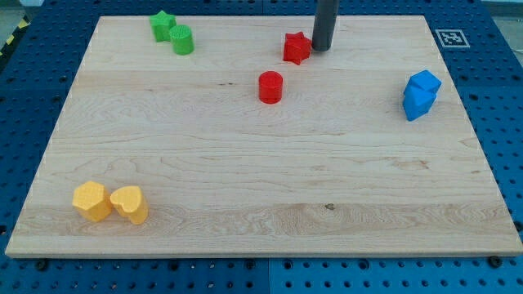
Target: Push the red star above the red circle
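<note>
The red star [296,48] lies near the view's top, up and to the right of the red circle [270,86]. My tip [321,48] is just to the right of the red star, close to it or touching it. The dark rod rises from there out of the view's top.
A green star [163,24] and a green cylinder [181,39] sit at the top left. Two blue blocks [421,94] stand together at the right. Two yellow blocks [109,202] sit at the bottom left. A marker tag [450,37] is on the board's top right corner.
</note>
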You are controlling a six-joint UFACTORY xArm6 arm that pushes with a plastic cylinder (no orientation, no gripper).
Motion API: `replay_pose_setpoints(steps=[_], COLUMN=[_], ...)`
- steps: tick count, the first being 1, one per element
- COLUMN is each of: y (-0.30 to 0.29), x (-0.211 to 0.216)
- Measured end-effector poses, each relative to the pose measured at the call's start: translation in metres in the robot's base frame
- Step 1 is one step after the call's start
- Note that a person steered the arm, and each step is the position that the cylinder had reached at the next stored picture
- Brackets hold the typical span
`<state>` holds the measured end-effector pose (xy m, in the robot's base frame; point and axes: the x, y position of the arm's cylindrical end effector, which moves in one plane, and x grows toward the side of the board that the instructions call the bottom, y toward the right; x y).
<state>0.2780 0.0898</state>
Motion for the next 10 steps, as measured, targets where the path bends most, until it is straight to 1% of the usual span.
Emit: replay_pose_setpoints(steps=[2,5,6,8,9,10], y=[-0.052,-0.066,-0.073,-0.118,-0.122,-0.096], x=[0.000,-0.003,-0.011,-0.006,0.016,0.022])
